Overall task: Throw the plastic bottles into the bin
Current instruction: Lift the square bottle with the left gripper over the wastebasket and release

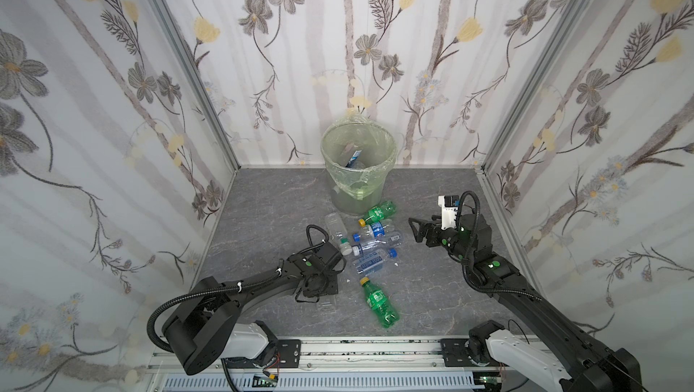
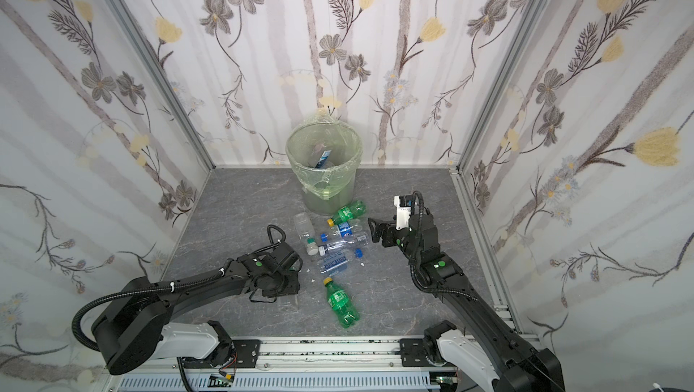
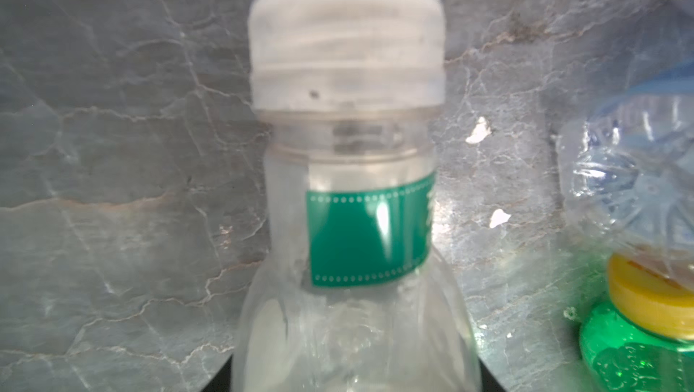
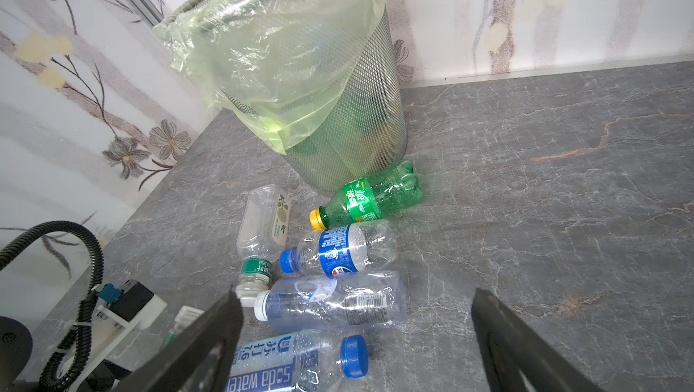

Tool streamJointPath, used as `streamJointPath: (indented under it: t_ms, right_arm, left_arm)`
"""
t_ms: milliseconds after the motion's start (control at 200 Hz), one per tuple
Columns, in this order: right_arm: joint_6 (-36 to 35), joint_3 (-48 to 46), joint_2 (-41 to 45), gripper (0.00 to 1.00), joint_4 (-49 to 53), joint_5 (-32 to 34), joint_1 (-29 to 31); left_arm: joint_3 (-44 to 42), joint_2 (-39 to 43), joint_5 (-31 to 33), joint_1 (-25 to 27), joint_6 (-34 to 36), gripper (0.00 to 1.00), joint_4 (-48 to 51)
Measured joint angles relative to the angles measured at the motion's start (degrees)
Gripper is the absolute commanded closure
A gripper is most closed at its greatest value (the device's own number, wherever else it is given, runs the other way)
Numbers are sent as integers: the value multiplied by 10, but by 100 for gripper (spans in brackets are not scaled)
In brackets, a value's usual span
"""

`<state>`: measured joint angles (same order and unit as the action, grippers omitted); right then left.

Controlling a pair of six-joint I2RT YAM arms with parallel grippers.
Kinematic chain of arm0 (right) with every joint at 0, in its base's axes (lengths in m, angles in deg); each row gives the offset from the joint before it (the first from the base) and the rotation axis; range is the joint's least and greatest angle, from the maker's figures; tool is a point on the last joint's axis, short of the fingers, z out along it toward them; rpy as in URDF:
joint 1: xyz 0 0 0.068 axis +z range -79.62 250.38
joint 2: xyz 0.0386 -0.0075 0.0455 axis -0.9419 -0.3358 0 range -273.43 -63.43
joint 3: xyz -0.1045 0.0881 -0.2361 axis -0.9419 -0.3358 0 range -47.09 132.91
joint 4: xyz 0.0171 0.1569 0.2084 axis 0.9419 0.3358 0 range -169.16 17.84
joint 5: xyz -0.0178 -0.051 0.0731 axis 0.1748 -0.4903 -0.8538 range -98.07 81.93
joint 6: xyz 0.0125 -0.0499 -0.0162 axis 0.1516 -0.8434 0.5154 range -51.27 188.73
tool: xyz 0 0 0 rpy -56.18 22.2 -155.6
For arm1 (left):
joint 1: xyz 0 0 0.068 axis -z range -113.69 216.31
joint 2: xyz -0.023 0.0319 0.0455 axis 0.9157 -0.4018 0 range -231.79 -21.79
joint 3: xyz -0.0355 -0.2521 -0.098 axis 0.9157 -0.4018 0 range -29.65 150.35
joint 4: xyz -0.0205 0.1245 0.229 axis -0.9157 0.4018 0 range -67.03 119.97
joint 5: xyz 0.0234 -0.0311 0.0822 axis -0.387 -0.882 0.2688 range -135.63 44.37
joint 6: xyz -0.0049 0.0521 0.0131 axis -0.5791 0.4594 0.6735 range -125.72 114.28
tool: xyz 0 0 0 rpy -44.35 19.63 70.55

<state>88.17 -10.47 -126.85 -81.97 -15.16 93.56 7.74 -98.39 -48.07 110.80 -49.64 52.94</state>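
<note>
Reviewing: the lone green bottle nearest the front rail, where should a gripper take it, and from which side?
Grip the green bottle across its labelled middle, coming straight down from above: it lies flat, apart from the other bottles, with bare table along both long sides for the jaws.

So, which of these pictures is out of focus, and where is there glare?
Left wrist view: the clear plastic bottle with a white cap and a green label is soft, with a glare streak on the label; the grey marbled surface behind is sharper. Right wrist view: sharp, slight sheen on the light-green bag of the round mesh bin. Both top views: sharp, evenly lit.
</note>
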Motion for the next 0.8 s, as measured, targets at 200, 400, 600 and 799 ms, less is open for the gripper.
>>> streamJointPath:
  t_ms: [200,400,600,799]
  right_arm:
    - [0,-4,7,5,10,0,0]
    - [6,-20,14,7,17,2,0]
    - [15,-25,28,8,48,2,3]
    - [23,-32,64,9,71,13,8]
  left_arm:
    - [35,98,66,-2,0,56,18]
    - [118,191,181,-18,3,58,24]
    - [296,190,284,-19,77,58,13]
    - [541,34,269,-72,196,57,-55]
